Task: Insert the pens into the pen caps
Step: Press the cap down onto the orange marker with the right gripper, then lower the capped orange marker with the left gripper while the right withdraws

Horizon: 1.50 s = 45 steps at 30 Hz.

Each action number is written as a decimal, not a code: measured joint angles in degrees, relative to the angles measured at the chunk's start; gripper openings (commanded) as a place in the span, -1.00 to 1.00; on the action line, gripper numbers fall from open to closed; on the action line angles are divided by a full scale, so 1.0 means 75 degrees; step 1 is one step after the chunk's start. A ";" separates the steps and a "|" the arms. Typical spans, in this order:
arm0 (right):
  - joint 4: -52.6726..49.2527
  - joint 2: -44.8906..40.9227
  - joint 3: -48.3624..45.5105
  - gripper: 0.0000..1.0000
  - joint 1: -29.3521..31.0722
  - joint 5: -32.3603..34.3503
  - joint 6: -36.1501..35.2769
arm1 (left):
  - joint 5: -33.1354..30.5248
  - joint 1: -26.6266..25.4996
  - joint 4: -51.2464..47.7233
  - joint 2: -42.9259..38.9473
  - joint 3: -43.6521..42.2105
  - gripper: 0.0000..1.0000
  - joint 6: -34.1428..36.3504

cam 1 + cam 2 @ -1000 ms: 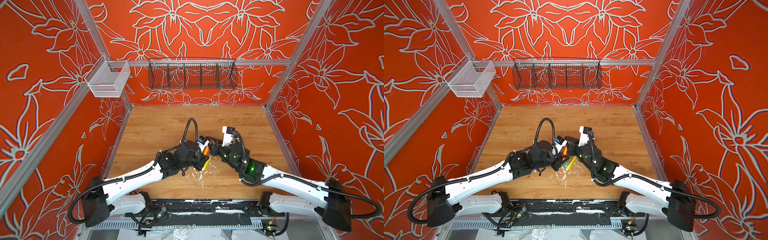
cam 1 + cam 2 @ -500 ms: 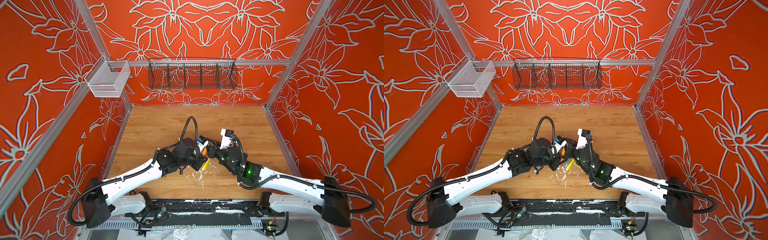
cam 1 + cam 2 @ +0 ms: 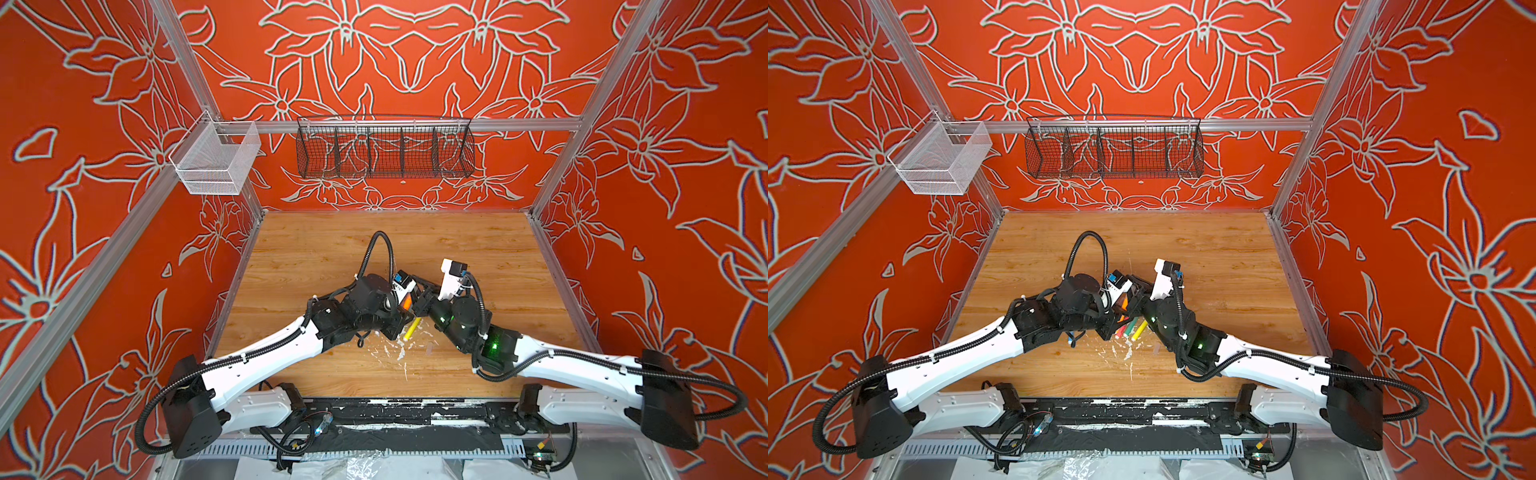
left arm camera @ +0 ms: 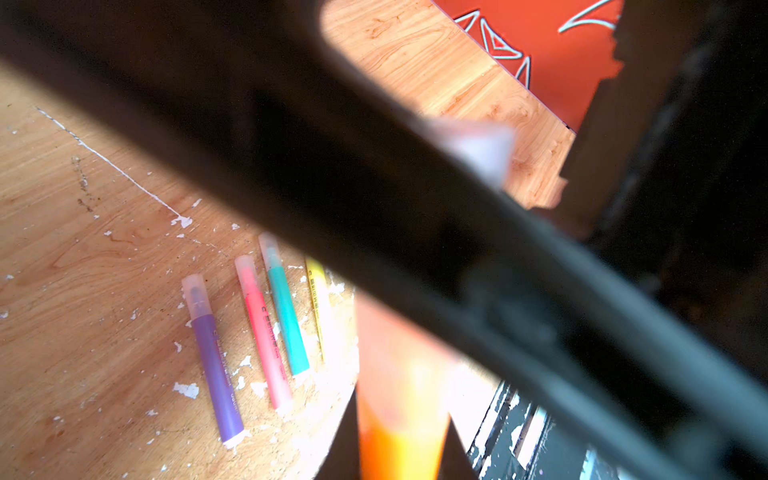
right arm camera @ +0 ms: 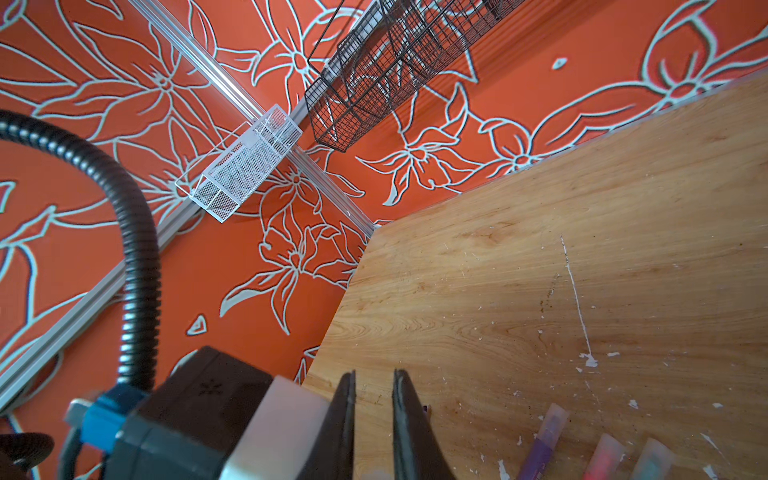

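The left claw [image 4: 400, 455] is clamped on the orange pen [image 4: 399, 374], which fills the nearest part of the left wrist view as a blur between two dark fingers. The right claw [image 5: 375, 386] has its fingers drawn close with only a slim gap. The pale glassy blur at its tip looks like a clear cap [image 4: 478, 153] pinched there, though the focus is too soft to be sure. In both top views the claws meet tip to tip just toward 6 o'clock from the middle of the wooden table [image 3: 457, 249]. The left arm [image 3: 266, 357] comes in from 8 o'clock and the right arm [image 3: 582, 365] from 4 o'clock. At 6 o'clock from that meeting point four pens lie flat in a loose fan along the 1-to-7 o'clock line: purple pen [image 4: 216, 365], pink pen [image 4: 266, 332], green pen [image 4: 286, 316] and yellow pen [image 4: 318, 299]. The first three wear fitted caps [image 4: 195, 295]; the yellow one's end is hidden behind a finger. White paint flecks [image 3: 401, 353] are scattered around them. Farther off, a black wire basket [image 3: 384, 147] hangs on the back wall at 12 o'clock and a white mesh basket [image 3: 216, 166] at 10 o'clock.
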 measured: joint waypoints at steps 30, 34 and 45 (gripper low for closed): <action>-0.2471 0.0163 0.0545 0.17 -0.0020 -0.0731 -0.0204 | -0.0522 0.0694 0.1676 -0.0493 -0.1323 -1.00 -0.0332; -0.2955 0.0017 0.0571 0.29 -0.0294 -0.0921 -0.0364 | -0.1093 0.0682 0.1399 -0.0414 -0.1652 -1.00 -0.0624; -0.4634 -0.1614 0.0283 0.44 -0.1370 -0.0586 -0.0647 | -0.2486 0.0906 0.0210 0.1349 -0.1527 -1.00 -0.1405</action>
